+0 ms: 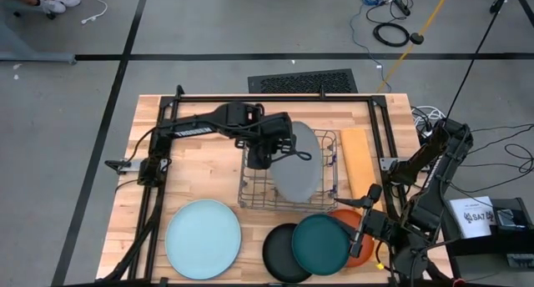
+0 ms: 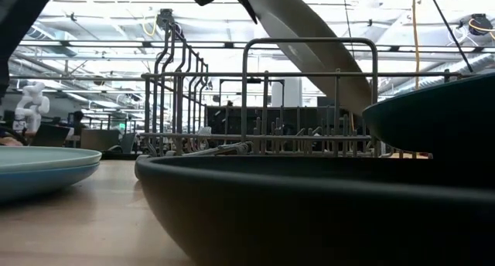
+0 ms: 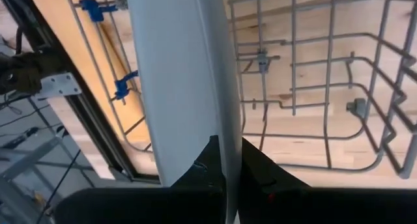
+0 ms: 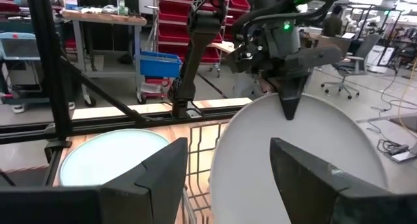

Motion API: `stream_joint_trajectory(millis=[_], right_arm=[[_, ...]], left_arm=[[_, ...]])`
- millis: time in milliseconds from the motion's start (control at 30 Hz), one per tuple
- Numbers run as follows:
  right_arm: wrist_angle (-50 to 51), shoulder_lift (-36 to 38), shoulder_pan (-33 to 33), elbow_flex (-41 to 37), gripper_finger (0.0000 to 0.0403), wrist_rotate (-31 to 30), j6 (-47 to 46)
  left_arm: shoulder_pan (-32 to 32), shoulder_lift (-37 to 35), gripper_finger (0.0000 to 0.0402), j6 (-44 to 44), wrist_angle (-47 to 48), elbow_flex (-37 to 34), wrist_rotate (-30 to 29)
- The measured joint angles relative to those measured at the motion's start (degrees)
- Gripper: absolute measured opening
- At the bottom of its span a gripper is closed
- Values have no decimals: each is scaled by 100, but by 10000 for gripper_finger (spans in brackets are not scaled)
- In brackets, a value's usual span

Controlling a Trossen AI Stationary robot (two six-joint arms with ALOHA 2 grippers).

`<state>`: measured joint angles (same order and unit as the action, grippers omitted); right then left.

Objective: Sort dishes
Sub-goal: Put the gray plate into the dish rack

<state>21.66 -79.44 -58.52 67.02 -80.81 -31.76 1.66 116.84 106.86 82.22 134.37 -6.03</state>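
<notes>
A large grey plate point(image 1: 298, 162) hangs tilted over the wire rack point(image 1: 288, 191) at the table's middle, with my left gripper point(image 1: 290, 150) shut on its upper rim. My right gripper point(image 1: 365, 213) stands open and level at the near right, above the orange plate point(image 1: 357, 237), and faces the grey plate point(image 4: 293, 165) with nothing between its fingers. A pale blue plate point(image 1: 203, 237) lies flat at the near left. The black plate point(image 1: 282, 254) lies flat on the table. The dark teal plate point(image 1: 324, 244) overlaps the black and orange ones. My left gripper pinches the grey plate's upper rim point(image 3: 223, 142) between its two fingers point(image 3: 199, 168), one on each face. It comes from above, slanting down. The plate hangs below it, tilted, with its lower rim point(image 2: 352, 96) down at the rack's top wires. Whether it touches the rack I cannot tell.
A wooden board point(image 1: 357, 160) lies right of the rack. A black metal frame point(image 1: 275, 98) runs along the table's far, left and right sides. Bare wood shows left of the rack and between the rack and the near plates.
</notes>
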Motion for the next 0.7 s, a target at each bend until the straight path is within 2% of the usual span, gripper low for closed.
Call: stream_joint_trajectory(millis=[300,467,600,700], right_arm=[[1,-2,7,0,210,14,108],[5,-2,74,0,210,16,150],[-48,25,67,0,210,-54,962],[-79,153,-6,187,210,-564,1867]], left_arm=[[-10,0,5,-1,-354,0,-47],[-19,0,5,-482,-766,0,-42],[6,-3,5,-1146,-920,0,-5],[23,-22,5,-1994,-1163,0,52]])
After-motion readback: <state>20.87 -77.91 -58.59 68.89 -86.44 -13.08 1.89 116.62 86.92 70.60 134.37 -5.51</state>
